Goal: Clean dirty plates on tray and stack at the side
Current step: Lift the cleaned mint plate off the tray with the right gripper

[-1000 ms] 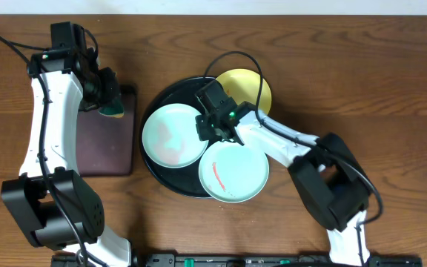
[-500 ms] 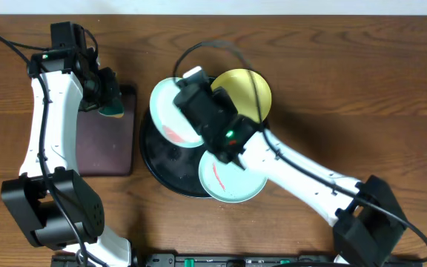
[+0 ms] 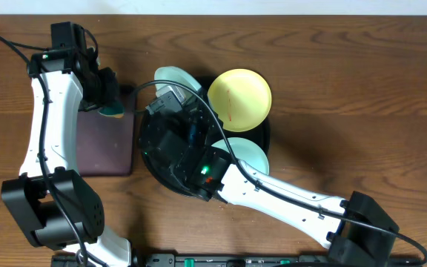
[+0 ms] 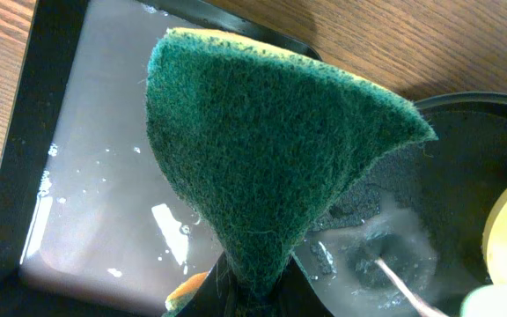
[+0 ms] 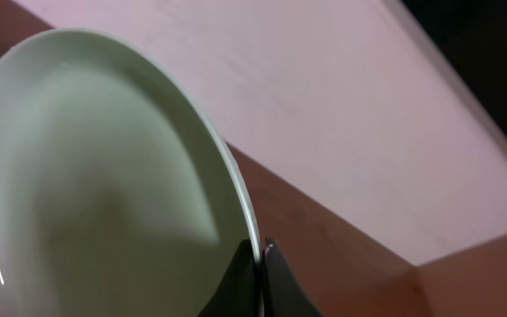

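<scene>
Overhead: three plates, one raised blue-green plate (image 3: 170, 77) tilted at black round tray (image 3: 265, 136) edge, yellow plate (image 3: 239, 99) red-streaked, second blue-green plate (image 3: 247, 153) half hidden | Left wrist: left gripper (image 4: 240, 295) clamping one green sponge (image 4: 262, 150) above wet rectangular tray (image 4: 95, 176) | Right wrist: right gripper (image 5: 259, 264) pinching rim of raised blue-green plate.

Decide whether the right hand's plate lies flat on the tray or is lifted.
Lifted and tipped: the right hand pinches the plate by its rim, steeply angled.
</scene>
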`<state>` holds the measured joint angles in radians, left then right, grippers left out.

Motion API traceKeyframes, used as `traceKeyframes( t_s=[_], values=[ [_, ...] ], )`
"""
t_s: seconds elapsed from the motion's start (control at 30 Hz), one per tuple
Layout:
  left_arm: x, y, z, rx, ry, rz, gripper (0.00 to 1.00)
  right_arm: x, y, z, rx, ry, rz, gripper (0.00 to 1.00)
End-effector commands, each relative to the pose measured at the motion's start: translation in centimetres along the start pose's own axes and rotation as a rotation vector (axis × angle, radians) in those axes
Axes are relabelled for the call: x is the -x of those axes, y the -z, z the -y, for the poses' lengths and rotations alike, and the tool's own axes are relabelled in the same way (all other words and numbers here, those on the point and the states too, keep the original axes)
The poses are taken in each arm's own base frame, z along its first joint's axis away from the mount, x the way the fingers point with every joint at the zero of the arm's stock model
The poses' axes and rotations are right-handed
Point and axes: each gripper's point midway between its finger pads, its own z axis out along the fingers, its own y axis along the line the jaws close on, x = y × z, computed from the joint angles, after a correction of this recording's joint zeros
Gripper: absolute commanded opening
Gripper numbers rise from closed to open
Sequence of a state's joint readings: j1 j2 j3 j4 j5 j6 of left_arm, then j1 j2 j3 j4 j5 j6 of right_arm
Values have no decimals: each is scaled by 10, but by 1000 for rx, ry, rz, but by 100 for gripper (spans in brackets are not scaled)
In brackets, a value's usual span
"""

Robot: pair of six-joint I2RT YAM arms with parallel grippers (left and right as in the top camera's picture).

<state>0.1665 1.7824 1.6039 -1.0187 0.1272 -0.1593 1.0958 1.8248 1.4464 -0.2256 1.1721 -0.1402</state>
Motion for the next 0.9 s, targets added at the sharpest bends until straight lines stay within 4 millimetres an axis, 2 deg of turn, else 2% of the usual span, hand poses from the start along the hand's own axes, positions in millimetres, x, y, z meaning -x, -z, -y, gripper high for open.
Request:
traceKeyframes(
  t_s=[0.0, 0.2, 0.43, 0.57, 0.63, 0.77, 0.8, 0.87],
  values=[
    [5, 6, -1, 5, -9, 20, 8, 7, 7, 25, -115, 12, -1, 1],
    [5, 6, -1, 5, -8, 20, 8, 3, 1, 14, -39, 17, -7, 1],
    [2, 2, -2, 8, -8, 9, 8, -36, -12, -15, 182, -102, -139, 1],
    [-2, -1, -3, 10, -7, -3, 8, -45, -15, -24, 359, -209, -221, 1],
    [-3, -3, -3, 12, -6, -8, 8, -45, -17, -20, 448, -260, -249, 1],
    [-4, -3, -3, 11, -6, -8, 8, -44, -26, 3, 592, -367, -288, 1],
    [-4, -3, -3, 11, -6, -8, 8, -46, -33, 21, 663, -442, -312, 1],
    [-4, -3, -3, 11, -6, -8, 8, -51, -40, 43, 693, -524, -342, 1]
  ],
)
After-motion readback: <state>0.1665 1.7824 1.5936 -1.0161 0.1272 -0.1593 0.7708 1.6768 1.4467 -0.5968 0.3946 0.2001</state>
